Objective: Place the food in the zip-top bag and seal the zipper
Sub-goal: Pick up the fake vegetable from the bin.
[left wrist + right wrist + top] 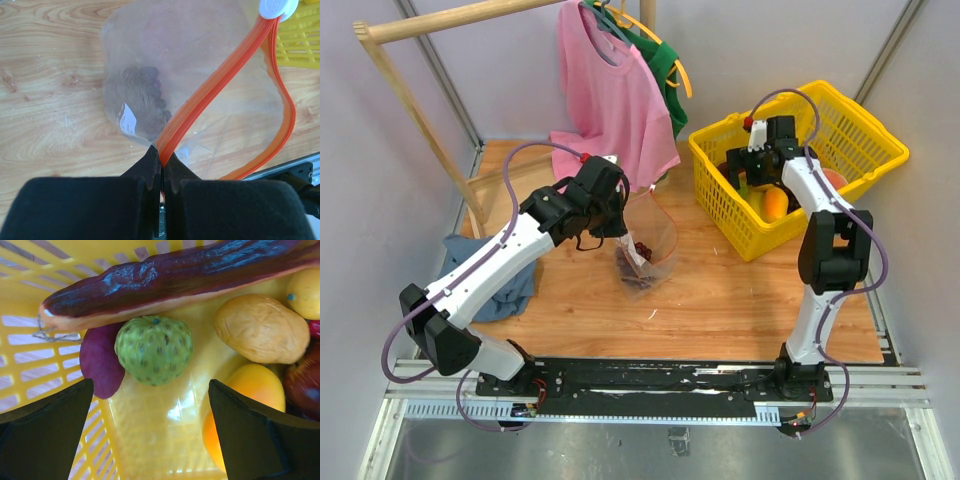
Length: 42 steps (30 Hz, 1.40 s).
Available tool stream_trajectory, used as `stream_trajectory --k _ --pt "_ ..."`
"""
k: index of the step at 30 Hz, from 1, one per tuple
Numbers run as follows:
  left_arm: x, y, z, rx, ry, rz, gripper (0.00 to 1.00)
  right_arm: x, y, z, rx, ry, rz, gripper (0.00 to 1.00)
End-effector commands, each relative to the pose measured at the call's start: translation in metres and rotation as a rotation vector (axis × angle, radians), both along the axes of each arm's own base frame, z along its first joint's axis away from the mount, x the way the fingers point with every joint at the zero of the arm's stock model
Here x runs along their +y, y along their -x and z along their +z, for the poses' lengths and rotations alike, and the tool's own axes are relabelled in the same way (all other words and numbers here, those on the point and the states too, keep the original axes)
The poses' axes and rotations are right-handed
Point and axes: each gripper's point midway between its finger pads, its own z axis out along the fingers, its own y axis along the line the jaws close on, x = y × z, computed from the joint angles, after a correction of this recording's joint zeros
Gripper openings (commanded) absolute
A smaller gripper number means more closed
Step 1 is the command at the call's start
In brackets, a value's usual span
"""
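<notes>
Left gripper (161, 167) clamped on zipper (220, 85) of zip-top bag (150, 60); right gripper (150, 395) jaws apart above green custard apple (153, 349) in yellow basket (30, 350); risk: round fruit squirts free, bag mouth sags

Robot lab, walled test table (720, 300) (white partitions (380, 200))

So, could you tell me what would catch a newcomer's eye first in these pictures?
The bright yellow basket at the back right draws the eye first, with the right end effector open over a bumpy green fruit inside it. In the middle, the left end effector pinches the orange zipper of a clear bag holding dark grapes. A pink shirt hangs behind.
</notes>
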Motion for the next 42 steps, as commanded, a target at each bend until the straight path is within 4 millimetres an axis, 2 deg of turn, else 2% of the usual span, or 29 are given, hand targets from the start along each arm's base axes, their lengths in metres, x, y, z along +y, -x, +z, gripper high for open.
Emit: stream_trajectory --k 1,10,12,16,21,24,25,31,38,42 --pt "-0.004 -0.008 0.008 -0.031 0.015 -0.016 0.0 0.008 -0.02 -0.026 -0.033 -0.065 0.006 0.98" --pt "-0.005 -0.007 0.003 -0.015 0.013 -0.02 0.0 0.014 -0.026 -0.078 -0.001 -0.109 -0.013 0.99" --pt "-0.006 -0.007 0.004 -0.016 0.019 -0.021 0.0 0.015 -0.027 -0.084 -0.01 -0.117 -0.013 1.0" --pt "-0.006 -0.006 0.003 -0.012 0.021 -0.021 0.0 0.016 -0.029 -0.082 -0.033 -0.141 0.0 0.85" --pt "-0.006 -0.006 0.003 -0.012 0.023 -0.019 0.0 0.015 -0.022 -0.068 -0.043 -0.155 -0.003 0.56" --pt "-0.005 -0.005 0.003 -0.014 0.025 -0.016 0.0 0.012 -0.015 -0.054 -0.065 -0.144 -0.015 0.44" --pt "-0.005 -0.005 0.003 -0.014 0.027 -0.017 0.0 0.009 -0.013 -0.04 -0.094 -0.133 -0.024 0.42" --pt "-0.003 -0.005 0.005 -0.025 0.031 -0.009 0.0 -0.005 0.004 0.009 -0.183 -0.081 -0.078 0.3" --pt "-0.003 -0.004 0.002 -0.024 0.037 -0.004 0.0 -0.031 0.034 0.077 -0.309 -0.004 -0.19 0.21" --pt "-0.004 -0.004 -0.001 -0.019 0.041 0.001 0.0 -0.037 0.057 0.126 -0.397 -0.001 -0.227 0.2"
